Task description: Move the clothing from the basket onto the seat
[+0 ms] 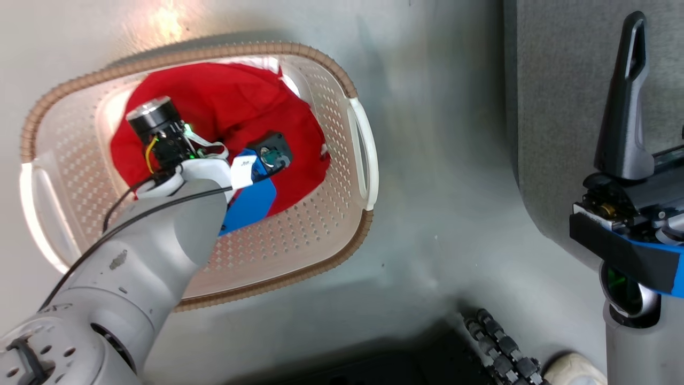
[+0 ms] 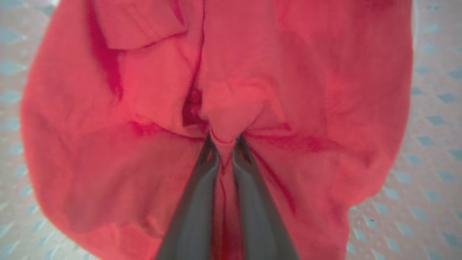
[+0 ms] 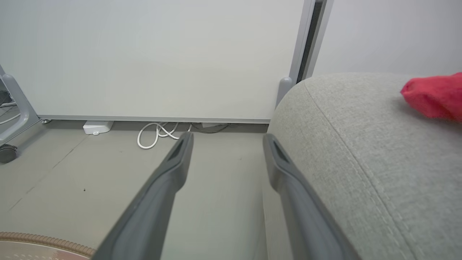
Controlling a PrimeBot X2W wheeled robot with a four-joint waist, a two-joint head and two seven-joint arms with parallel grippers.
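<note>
The cream perforated basket (image 1: 304, 230) stands on the floor with one red garment (image 1: 240, 101) bunched in its bottom. My left arm reaches down into it. In the left wrist view my left gripper (image 2: 223, 143) is shut on a pinched fold of this red garment (image 2: 288, 90), which has no lettering showing. A second red garment (image 3: 433, 94) lies on the light-grey seat (image 3: 361, 151). My right gripper (image 3: 227, 141) is open and holds nothing, hanging over the floor beside the seat's rounded edge (image 1: 566, 107). The basket's brown rim (image 3: 39, 240) shows below it.
A pale partition panel (image 3: 144, 54) stands behind, with a wheeled foot (image 3: 7, 153) and white cables (image 3: 158, 131) on the floor under it. A black cable chain (image 1: 499, 345) lies near my base. Bare grey floor (image 1: 438, 176) separates basket and seat.
</note>
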